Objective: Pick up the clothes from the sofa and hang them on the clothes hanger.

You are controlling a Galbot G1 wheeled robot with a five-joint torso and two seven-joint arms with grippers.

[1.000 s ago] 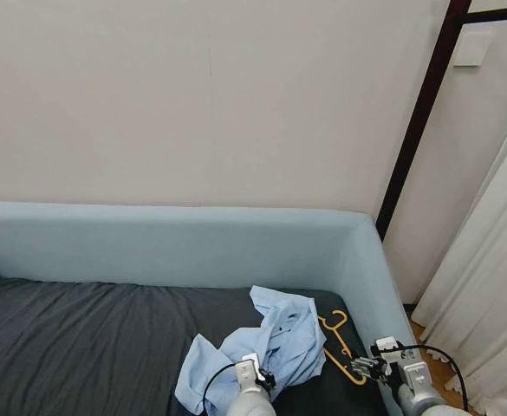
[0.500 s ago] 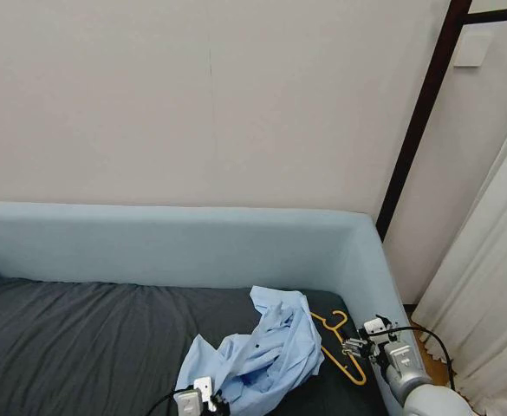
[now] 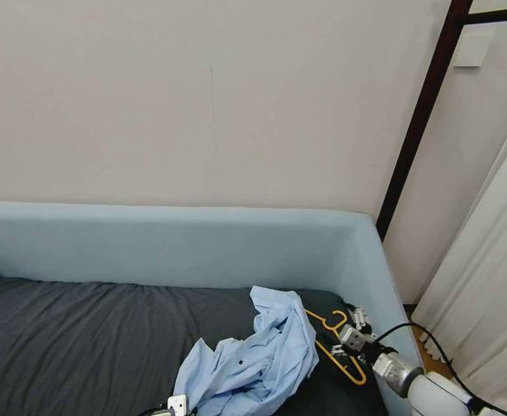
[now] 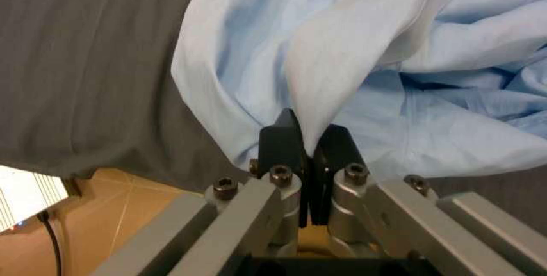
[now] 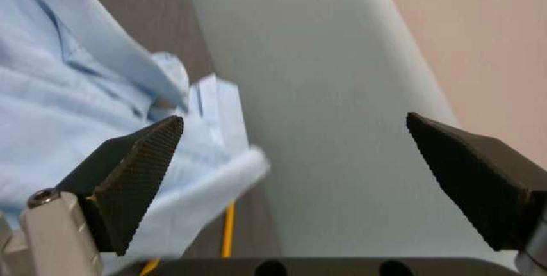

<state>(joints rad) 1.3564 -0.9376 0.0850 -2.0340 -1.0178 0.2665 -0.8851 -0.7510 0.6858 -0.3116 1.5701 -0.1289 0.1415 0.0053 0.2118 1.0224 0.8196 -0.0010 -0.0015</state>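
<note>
The left end effector (image 3: 175, 406) sits at the shirt's near-left edge. In the left wrist view, the left end effector (image 4: 305, 145) is clamped tight on a raised fold of the light blue shirt (image 4: 342, 64), with the cloth pinched between its black pads (image 4: 280, 145). The shirt (image 3: 253, 360) lies crumpled on the dark seat of the sofa (image 3: 192, 243), close to the sofa's right arm. Just to the right of the shirt lies a yellow clothes hanger (image 3: 347, 362), partly tucked under the cloth. The right end effector (image 3: 354, 333) is over the hanger. Whether it touches the hanger is hard to tell. In the right wrist view, the right end effector (image 5: 291, 129) has its fingers spread wide apart with nothing between them, and the shirt (image 5: 86, 97) and a strip of the hanger (image 5: 228, 231) lie beyond.
</note>
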